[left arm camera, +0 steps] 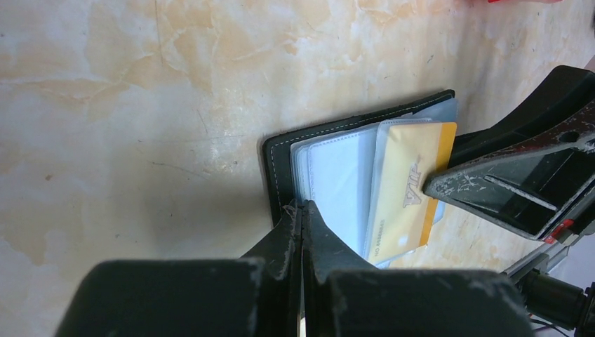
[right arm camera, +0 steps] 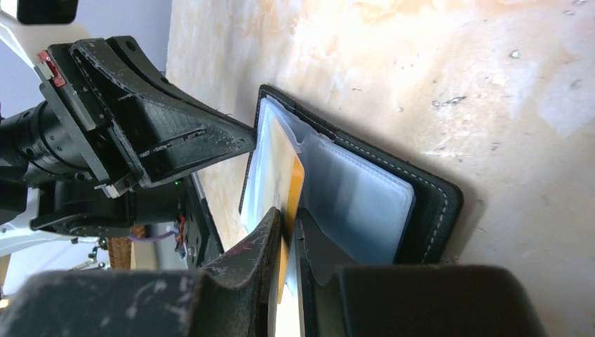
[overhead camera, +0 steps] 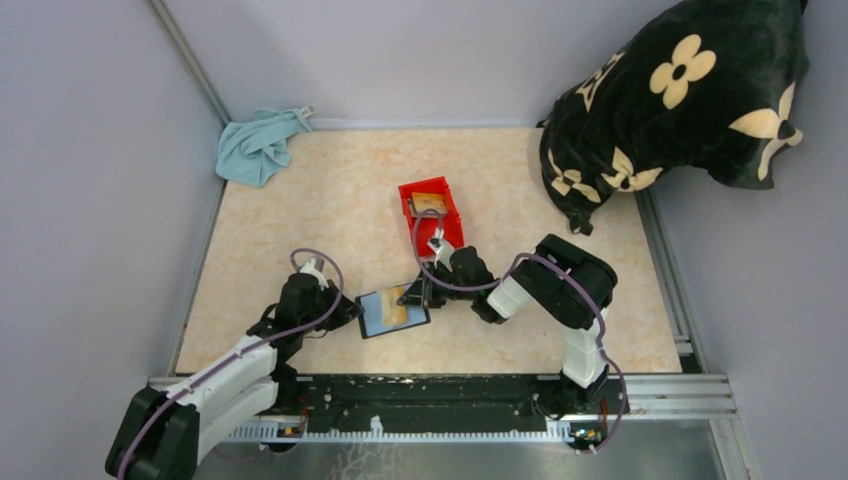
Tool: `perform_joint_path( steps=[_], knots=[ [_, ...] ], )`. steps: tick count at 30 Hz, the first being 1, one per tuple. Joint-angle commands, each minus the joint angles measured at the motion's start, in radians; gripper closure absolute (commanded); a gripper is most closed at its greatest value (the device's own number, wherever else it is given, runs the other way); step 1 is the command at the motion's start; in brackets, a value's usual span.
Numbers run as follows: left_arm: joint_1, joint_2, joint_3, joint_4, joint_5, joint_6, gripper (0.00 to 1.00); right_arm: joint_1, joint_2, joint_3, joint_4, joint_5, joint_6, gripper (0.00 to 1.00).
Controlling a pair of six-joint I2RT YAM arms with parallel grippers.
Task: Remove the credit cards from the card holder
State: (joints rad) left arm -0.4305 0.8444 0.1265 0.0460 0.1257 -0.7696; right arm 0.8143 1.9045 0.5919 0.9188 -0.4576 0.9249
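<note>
Right hand pinching card, red bin seen overhead

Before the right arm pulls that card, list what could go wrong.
1. The left gripper is shut, with only its tip on the edge of the black stitched folding card holder. The holder may slide or lift with the pull.
2. The right gripper pinches the thin yellow-orange card right beside the clear plastic sleeves. A sleeve could get caught and dragged along too.
</note>
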Motion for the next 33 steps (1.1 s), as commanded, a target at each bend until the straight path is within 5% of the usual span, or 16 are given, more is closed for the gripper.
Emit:
perform_joint_path(
  steps=[1, 20, 25, 33],
  knots=[
    [-0.007, 0.014, -0.015, -0.053, -0.006, 0.006, 1.0, -0.035, -0.059, -0.022, 0.055, -0.007, -0.027, 0.87],
    [-0.006, 0.001, -0.004, -0.071, -0.019, 0.016, 1.0, -0.076, -0.097, -0.027, 0.006, -0.025, -0.063, 1.0],
    [-0.006, 0.002, -0.003, -0.072, -0.017, 0.013, 1.0, -0.075, -0.069, -0.022, -0.035, -0.009, -0.075, 0.62],
    [-0.007, -0.093, 0.05, -0.154, -0.038, 0.022, 1.0, -0.035, -0.072, 0.002, -0.152, 0.022, -0.136, 0.55]
  ],
)
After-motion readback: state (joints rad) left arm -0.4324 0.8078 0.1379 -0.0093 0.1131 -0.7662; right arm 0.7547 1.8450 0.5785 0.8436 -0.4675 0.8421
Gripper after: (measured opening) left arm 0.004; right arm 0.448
